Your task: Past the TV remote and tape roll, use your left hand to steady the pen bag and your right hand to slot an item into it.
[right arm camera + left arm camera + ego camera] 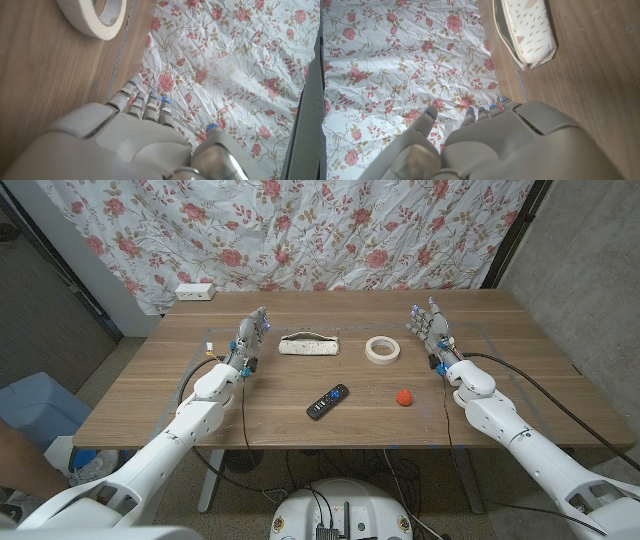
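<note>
Pen bag (pixel 308 345) lay on its side toward the far part of the wooden table (pixel 150 395), just beside the left hand (pixel 249 338), not touching it. Left hand empty, fingers extended and apart. Right hand (pixel 430 328) likewise empty with fingers spread, near the tape roll (pixel 382 349). TV remote (pixel 327 401) lay nearer the robot at centre; a small red item (pixel 403 397) sat beside it. Bag's contents could not be seen; its zipper (pixel 503 30) appeared along one edge.
</note>
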Tool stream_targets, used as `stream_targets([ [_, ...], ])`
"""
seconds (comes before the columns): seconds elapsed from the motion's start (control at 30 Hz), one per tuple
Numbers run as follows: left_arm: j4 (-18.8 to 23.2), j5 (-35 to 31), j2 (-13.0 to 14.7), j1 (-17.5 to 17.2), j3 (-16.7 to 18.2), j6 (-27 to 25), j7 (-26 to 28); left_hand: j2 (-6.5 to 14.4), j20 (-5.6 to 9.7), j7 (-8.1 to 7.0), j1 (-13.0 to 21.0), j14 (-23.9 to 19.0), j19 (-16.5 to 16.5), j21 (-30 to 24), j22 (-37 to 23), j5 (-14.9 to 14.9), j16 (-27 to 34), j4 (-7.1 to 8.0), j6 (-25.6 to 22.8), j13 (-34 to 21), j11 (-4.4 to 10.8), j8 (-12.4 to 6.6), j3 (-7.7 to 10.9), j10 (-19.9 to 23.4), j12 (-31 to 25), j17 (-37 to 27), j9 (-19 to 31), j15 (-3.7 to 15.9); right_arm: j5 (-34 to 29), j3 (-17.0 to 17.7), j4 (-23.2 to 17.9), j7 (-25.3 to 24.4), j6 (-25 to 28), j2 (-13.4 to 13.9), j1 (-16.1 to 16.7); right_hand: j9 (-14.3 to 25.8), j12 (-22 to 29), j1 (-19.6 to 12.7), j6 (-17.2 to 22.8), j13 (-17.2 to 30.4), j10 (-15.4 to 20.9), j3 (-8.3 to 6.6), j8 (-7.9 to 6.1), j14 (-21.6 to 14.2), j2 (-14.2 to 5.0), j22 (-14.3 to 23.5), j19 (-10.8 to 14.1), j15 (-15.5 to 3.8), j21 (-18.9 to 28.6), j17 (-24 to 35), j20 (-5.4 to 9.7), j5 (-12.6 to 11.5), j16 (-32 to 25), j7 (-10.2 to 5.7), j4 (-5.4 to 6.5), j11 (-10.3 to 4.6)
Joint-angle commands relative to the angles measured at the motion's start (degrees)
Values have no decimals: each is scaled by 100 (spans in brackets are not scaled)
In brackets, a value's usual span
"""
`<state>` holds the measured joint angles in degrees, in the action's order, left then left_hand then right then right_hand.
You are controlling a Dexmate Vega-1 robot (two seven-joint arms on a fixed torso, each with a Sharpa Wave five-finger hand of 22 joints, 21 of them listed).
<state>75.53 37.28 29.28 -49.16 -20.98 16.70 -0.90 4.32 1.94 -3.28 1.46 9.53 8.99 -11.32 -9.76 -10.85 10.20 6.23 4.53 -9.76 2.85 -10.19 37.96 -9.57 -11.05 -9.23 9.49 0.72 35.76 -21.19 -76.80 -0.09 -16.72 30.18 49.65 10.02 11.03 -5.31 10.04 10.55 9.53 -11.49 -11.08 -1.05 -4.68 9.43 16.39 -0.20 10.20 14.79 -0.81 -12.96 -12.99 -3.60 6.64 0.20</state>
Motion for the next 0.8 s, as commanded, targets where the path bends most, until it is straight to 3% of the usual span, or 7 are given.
stream_targets([
  [0.03, 77, 57, 37, -73, 34, -19, -7, 429, 125, 11, 26, 241, -11, -24, -6, -37, 26, -16, 10, -8, -17, -39, 37, -78, -20, -22, 29, 0, -213, -19, -197, -153, -266, 36, 227, 14, 34, -59, 64, 11, 39, -33, -20, -48, 11, 11, -26, -8, 9, 6, 17, -36, -18, 0, -27, 8],
  [0.37, -146, -55, -22, 42, 12, 104, 21, 450, 70, -4, 52, 151, -95, -37, -6, -34, 32, -71, -23, -7, 10, -36, 53, 5, -33, -22, 29, 24, -649, -32, -758, -513, -75, 377, 469, 13, 30, -94, 54, 9, 49, -48, -3, -66, 27, 10, -34, -25, 16, -38, 40, -44, 4, -25, -76, -3],
  [0.5, -227, -118, -70, 101, -3, 187, 52, 459, 48, 20, 58, 68, -163, -48, -6, -33, 42, -95, -74, -8, 10, -45, 64, 103, -54, -26, 31, 7, -977, -43, -853, -738, -244, 424, 580, 13, 40, -140, 99, 8, 90, -71, -14, -103, 25, 9, -39, -58, 19, -69, 37, -49, 9, -38, -121, -8],
  [0.8, -377, -98, -98, 273, -68, 158, -159, 442, 83, 30, 48, -57, -269, -59, -5, -30, 50, -115, -249, -8, 32, -77, 72, 242, -71, -33, 31, 17, -1415, 53, -1412, -1156, -171, 663, 965, 12, 48, -226, 159, 6, 143, -113, -22, -162, 28, 8, -44, -96, 24, -124, 66, -49, 21, -62, -209, -8],
])
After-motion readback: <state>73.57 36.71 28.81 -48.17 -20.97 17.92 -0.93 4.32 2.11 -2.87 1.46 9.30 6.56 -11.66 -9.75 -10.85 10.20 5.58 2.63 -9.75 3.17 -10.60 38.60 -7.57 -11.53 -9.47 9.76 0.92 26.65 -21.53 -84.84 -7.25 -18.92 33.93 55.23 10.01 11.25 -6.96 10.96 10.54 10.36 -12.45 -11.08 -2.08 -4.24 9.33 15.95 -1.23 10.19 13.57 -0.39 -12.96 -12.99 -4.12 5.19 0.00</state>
